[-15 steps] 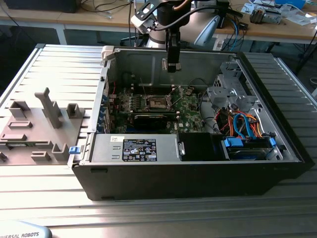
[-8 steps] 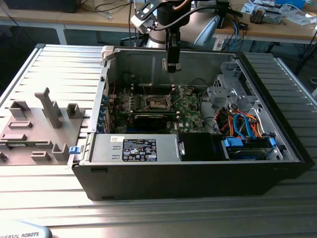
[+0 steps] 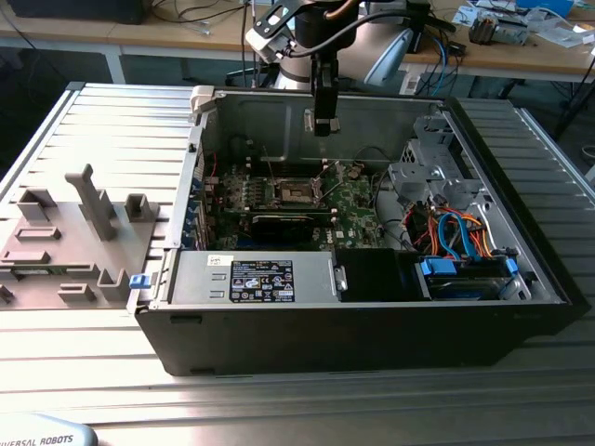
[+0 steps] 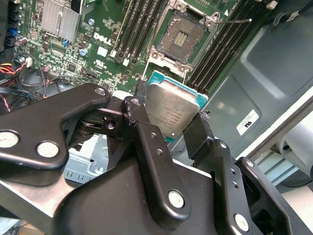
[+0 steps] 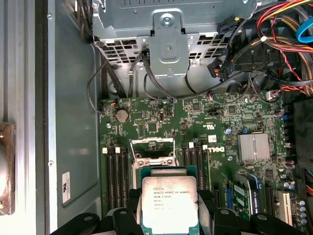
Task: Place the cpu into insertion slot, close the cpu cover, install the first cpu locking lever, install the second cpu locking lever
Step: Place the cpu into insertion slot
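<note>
In both wrist views my gripper [image 4: 167,113] is shut on the cpu [image 4: 171,108], a small square chip with a dull silver top and a teal edge. One black finger [image 4: 133,108] presses each of two opposite sides. The chip hangs above the green motherboard, close beside the insertion slot [image 4: 183,36]. The slot's dark pin field lies bare inside its silver rim, so the cpu cover is not down on it. A thin wire locking lever [image 4: 234,21] sticks out beside it. In the exterior view the gripper [image 3: 322,125] hovers over the open case above the slot [image 3: 296,191].
Long memory slots [image 4: 222,46] flank the socket on both sides. A finned heatsink [image 5: 253,147] sits further along the board, and a drive cage [image 5: 168,29] with cables [image 5: 286,29] lies beyond. The case walls [image 3: 372,325] ring the board. A grey fixture [image 3: 88,209] stands at the exterior view's left.
</note>
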